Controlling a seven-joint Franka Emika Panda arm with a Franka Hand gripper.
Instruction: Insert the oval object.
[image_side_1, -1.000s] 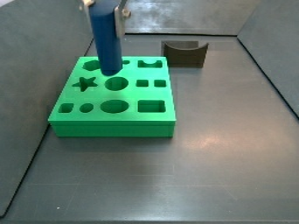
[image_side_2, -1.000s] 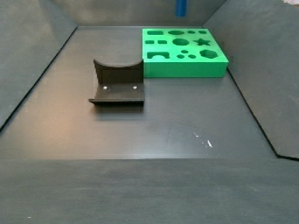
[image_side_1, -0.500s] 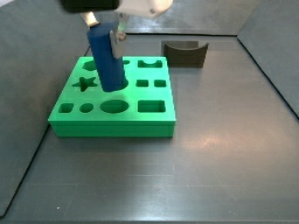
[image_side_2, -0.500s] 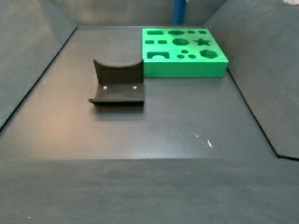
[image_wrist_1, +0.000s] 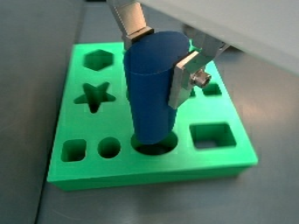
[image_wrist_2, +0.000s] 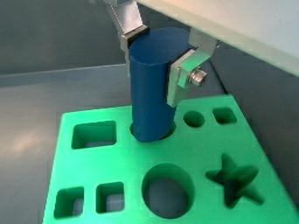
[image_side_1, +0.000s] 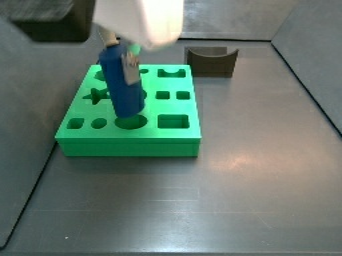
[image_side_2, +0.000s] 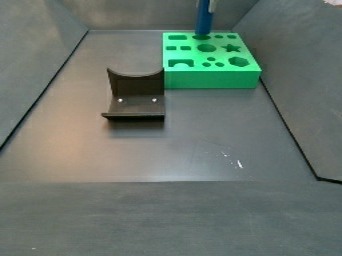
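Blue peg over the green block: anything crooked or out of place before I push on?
Nothing stands out. The pincer holds the blue peg roughly upright, its lower end at a hole in the green block. The dark holder sits apart on the floor.

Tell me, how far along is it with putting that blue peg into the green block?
Picked up and carried over: the gripper grips the oval object upright above the green block. In hand: its lower end sits at an opening, still just above it. Left: pushing it down and letting go.
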